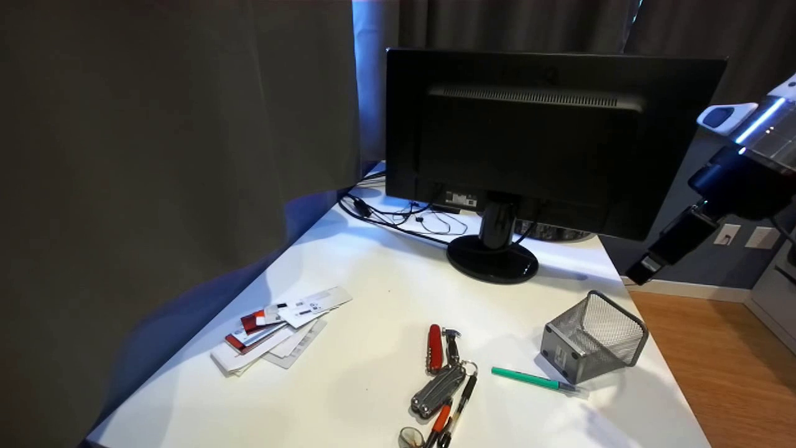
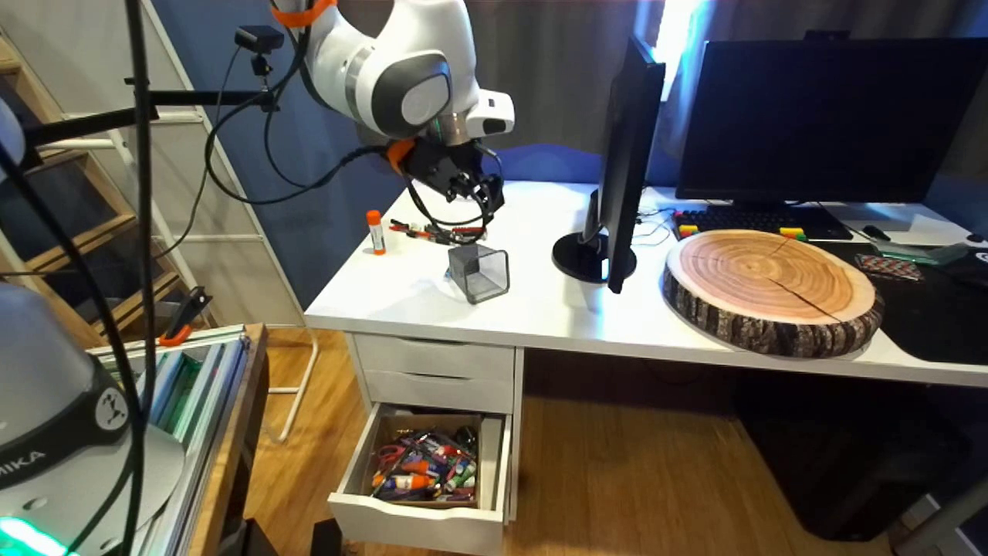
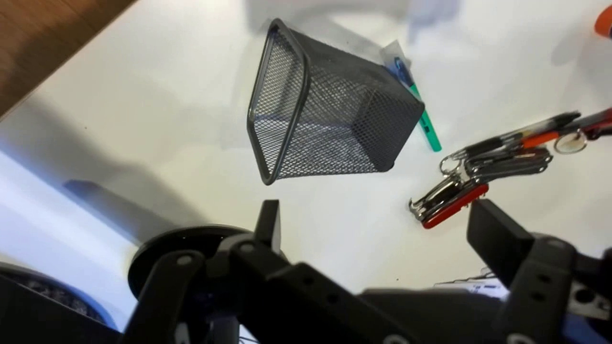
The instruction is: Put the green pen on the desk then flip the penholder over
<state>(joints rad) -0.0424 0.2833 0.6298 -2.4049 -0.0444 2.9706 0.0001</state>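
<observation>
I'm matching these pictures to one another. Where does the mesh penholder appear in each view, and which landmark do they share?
In an exterior view, the penholder lies on its side at lower right.
In an exterior view, the penholder is near the centre, opening facing the viewer.
In the wrist view, the penholder is at upper middle, opening leftward.
Shared landmark: the round black monitor base, at lower left in the wrist view.

Green pen (image 1: 532, 379), clear-capped, flat on white desk (image 1: 379, 323), and just beside, square grey mesh penholder (image 1: 594, 342), down on its side!
</observation>
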